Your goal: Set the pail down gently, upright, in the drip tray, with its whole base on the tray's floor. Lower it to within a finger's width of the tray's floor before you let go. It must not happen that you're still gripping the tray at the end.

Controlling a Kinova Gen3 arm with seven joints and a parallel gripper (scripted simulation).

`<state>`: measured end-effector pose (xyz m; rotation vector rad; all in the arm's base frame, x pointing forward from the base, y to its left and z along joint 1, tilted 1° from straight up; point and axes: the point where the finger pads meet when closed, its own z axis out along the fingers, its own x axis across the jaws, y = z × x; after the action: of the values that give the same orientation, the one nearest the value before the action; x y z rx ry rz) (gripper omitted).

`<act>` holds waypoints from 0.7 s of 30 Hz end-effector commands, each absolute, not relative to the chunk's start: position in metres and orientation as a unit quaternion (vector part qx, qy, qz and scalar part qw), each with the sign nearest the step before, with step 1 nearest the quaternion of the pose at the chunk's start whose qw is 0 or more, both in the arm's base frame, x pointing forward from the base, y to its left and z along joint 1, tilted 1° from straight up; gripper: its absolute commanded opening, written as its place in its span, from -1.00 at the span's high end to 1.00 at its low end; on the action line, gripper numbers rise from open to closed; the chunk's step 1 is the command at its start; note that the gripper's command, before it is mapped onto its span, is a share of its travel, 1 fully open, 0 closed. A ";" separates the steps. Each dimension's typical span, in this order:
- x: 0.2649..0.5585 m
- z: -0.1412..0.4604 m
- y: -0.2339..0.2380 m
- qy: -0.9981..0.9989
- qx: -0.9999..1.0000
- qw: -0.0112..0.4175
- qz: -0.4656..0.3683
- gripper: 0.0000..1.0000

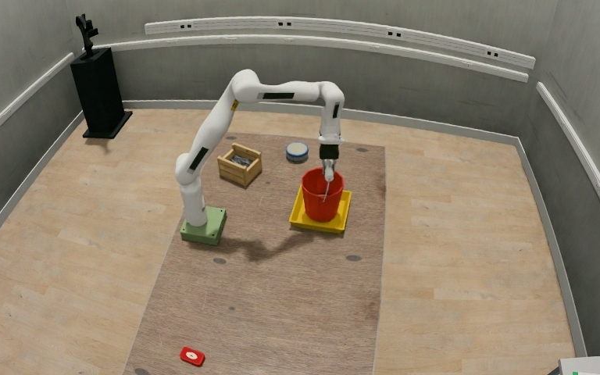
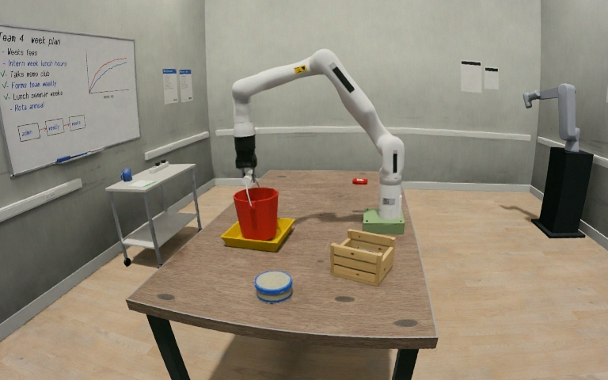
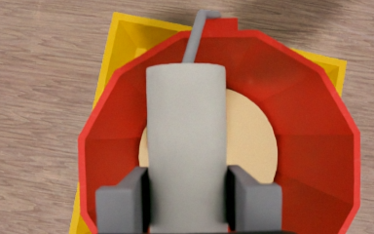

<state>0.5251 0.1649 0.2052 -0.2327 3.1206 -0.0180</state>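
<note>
The red pail stands upright inside the yellow drip tray on the table. In the exterior view the pail sits low within the tray, its base at or just above the tray's floor; I cannot tell if it touches. My gripper is straight above the pail, shut on the grey grip of the pail's handle. The wrist view looks down into the pail, with its tan bottom and the tray's yellow corners around it. The fingers clamp the handle grip from both sides.
A wooden crate stands left of the tray, near the arm's green base. A round blue-rimmed tin lies behind the tray. A small red box lies at the table's near end. A white cart stands beside the table.
</note>
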 end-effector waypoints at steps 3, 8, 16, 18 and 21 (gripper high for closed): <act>0.526 0.203 0.165 0.997 -0.074 0.008 -0.005 1.00; 0.526 0.200 0.165 0.997 -0.074 0.008 -0.005 1.00; 0.526 0.196 0.165 0.997 -0.074 0.008 -0.005 1.00; 0.526 0.195 0.165 0.997 -0.074 0.008 -0.005 1.00; 0.526 0.195 0.165 0.997 -0.074 0.008 -0.005 1.00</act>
<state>0.5253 0.1648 0.1938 -0.2326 3.1205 -0.0181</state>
